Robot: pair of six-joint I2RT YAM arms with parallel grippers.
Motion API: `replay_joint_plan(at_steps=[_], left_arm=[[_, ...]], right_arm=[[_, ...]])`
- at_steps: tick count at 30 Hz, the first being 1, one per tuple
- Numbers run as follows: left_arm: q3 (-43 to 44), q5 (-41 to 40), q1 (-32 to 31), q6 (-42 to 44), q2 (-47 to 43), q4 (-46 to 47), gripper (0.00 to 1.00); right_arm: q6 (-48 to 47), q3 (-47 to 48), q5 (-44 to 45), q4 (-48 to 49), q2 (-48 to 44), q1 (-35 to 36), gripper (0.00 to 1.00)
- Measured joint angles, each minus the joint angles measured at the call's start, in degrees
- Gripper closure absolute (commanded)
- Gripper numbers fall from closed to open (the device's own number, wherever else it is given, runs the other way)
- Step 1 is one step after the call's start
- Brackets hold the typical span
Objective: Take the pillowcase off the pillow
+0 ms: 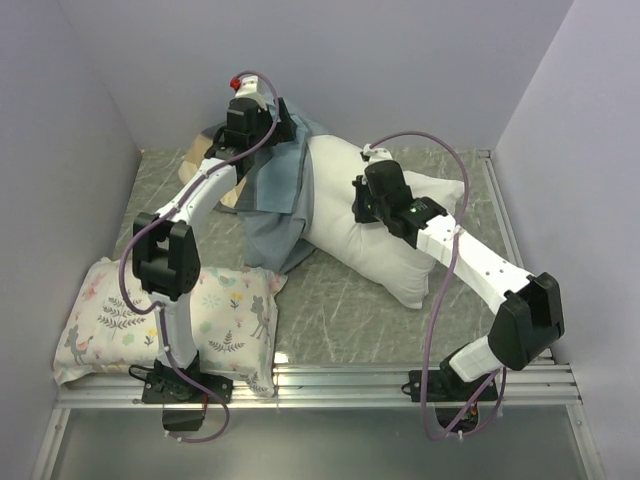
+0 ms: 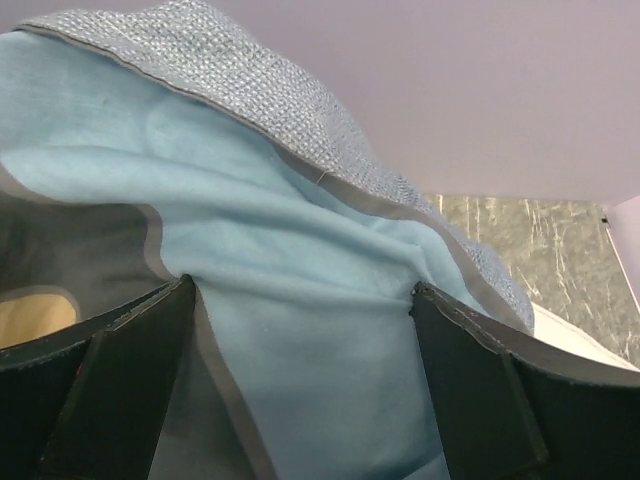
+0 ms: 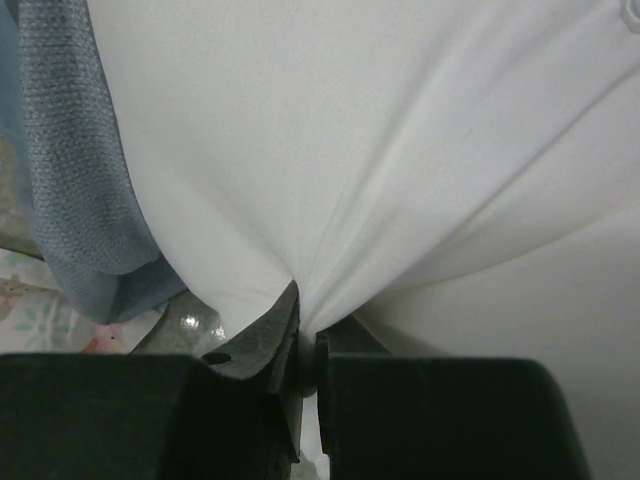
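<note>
Top: plump white pillow (image 1: 370, 255) centre to 3 o'clock on marbled grey counter (image 1: 340, 310), crumpled grey-blue pillowcase (image 1: 275, 200) at 11 | Left wrist: left hand (image 2: 302, 290) spread, soft, woven-edged pillowcase draped between its fingers | Right wrist: right hand (image 3: 305, 330) pinching smooth pillow cloth, creases fanning out.

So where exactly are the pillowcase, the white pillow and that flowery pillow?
pillowcase (image 1: 272, 200): top view, middle of its grey-blue folds.
pillow (image 1: 385, 262): top view, bare white part near its lower end.
flowery pillow (image 1: 232, 310): top view, printed face near its right end.
</note>
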Motion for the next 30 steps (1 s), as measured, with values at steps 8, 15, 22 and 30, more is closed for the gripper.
replay_joint_plan(at_steps=[8, 15, 22, 30], left_arm=[[5.2, 0.2, 0.0, -0.7, 3.7, -1.1, 0.16], [8.3, 0.0, 0.5, -1.8, 5.1, -3.2, 0.86], [12.8, -0.8, 2.8, -2.4, 6.7, -6.1, 1.00], [10.4, -1.9, 7.1, -6.7, 5.4, -9.2, 1.00]], right_arm=[[-0.4, -1.1, 2.4, 1.2, -0.5, 1.6, 1.00], [-0.9, -1.8, 4.0, 0.9, -1.8, 2.2, 1.00], [-0.7, -1.0, 6.1, -2.0, -3.1, 2.2, 1.00], [1.7, 3.2, 4.9, -6.5, -3.1, -3.3, 1.00]])
